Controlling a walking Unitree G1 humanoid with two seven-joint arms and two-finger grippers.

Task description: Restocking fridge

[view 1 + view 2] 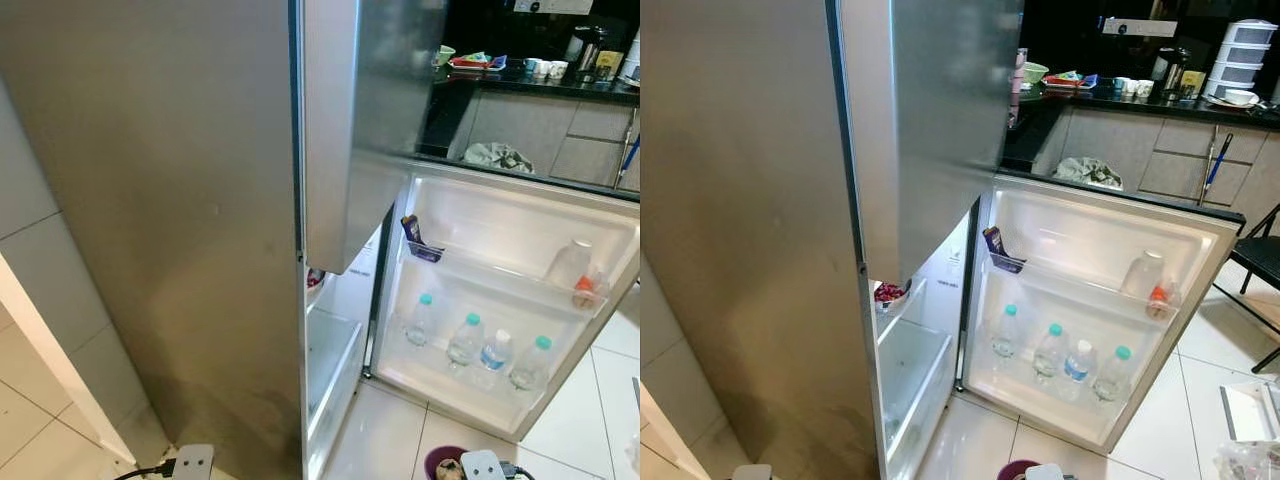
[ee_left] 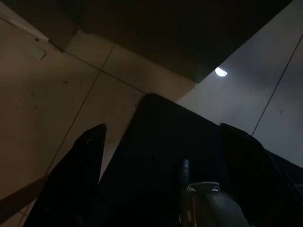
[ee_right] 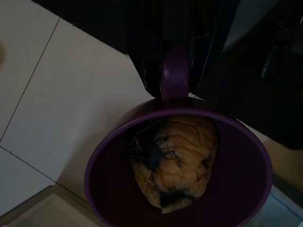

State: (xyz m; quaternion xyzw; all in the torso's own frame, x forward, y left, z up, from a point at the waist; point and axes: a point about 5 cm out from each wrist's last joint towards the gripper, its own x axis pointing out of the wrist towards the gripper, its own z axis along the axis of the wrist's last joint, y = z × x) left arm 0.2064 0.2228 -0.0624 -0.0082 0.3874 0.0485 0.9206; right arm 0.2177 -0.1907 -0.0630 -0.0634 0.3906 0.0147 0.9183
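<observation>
The robot stands at the fridge (image 1: 160,230), its lower door (image 1: 500,300) swung wide open. On the door's bottom shelf four water bottles (image 1: 470,340) stand in a row along the rail, three with teal caps, one with a white cap and blue label. The upper door shelf holds a clear bottle (image 1: 570,262) at its right end, a small orange-capped one (image 1: 585,290) just beside it, and a dark packet (image 1: 413,232) tucked into the left corner. Inside the fridge, a bowl of something red (image 1: 888,293) sits at the front edge of a shelf, above a clear drawer (image 1: 910,370). Down low, the right gripper (image 3: 176,71) pinches the handle of a purple mug (image 3: 180,165), fingers pressed together on it, and a crumpled brownish lump (image 3: 174,163) lies in the mug, over white floor tiles (image 3: 61,94). The left gripper (image 2: 161,156) hangs over the floor, its fingers (image 2: 80,165) spread apart, nothing between them. Behind the door, a dark kitchen counter (image 1: 1140,100) carries cups and containers.
</observation>
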